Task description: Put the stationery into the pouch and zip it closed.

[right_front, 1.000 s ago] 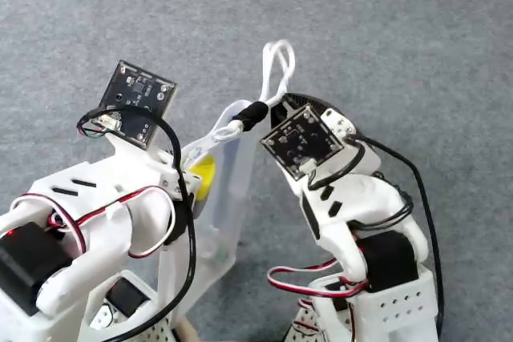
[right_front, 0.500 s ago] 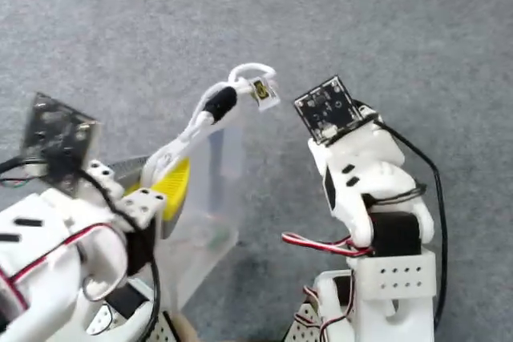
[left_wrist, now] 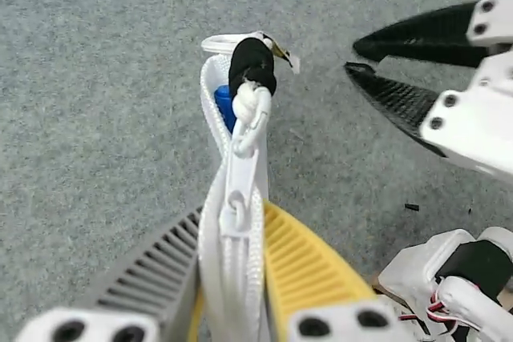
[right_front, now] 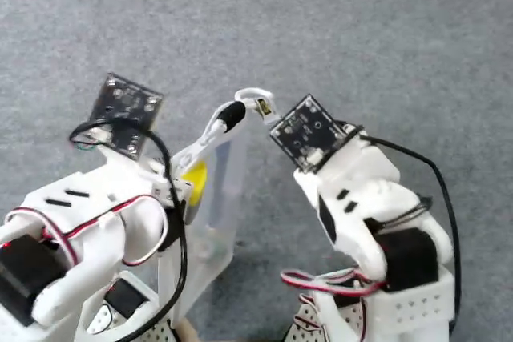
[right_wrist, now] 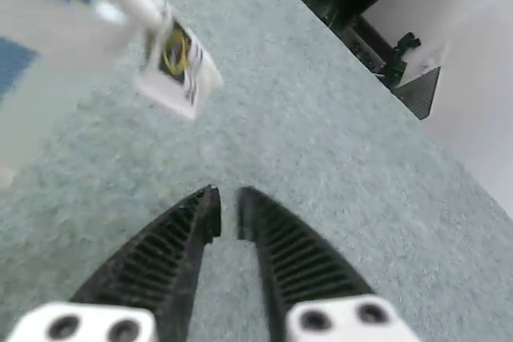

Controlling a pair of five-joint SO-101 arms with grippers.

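A translucent pouch [right_front: 220, 198] is held up off the grey table. My left gripper [left_wrist: 232, 212] is shut on its white zipper band [left_wrist: 234, 174], between a grey finger [left_wrist: 152, 266] and a yellow finger [left_wrist: 304, 270]. The yellow finger [right_front: 195, 175] also shows in the high view. A black zipper pull [left_wrist: 252, 66] with a white cord and a small tag [left_wrist: 282, 55] sits at the band's far end. A blue item [left_wrist: 224, 106] shows inside the pouch. Beside the tag [right_wrist: 176, 58], my right gripper [right_wrist: 228, 214] stands slightly open and holds nothing.
The grey felt table [right_front: 417, 54] stretches wide beyond the pouch and to the right. Both arm bases [right_front: 377, 302] crowd the near edge. The right arm's camera board [right_front: 309, 134] hangs close to the tag [right_front: 263, 107].
The left arm swung left with the pouch, then back right. The right gripper drew away from the cord loop and has come back beside the tag.
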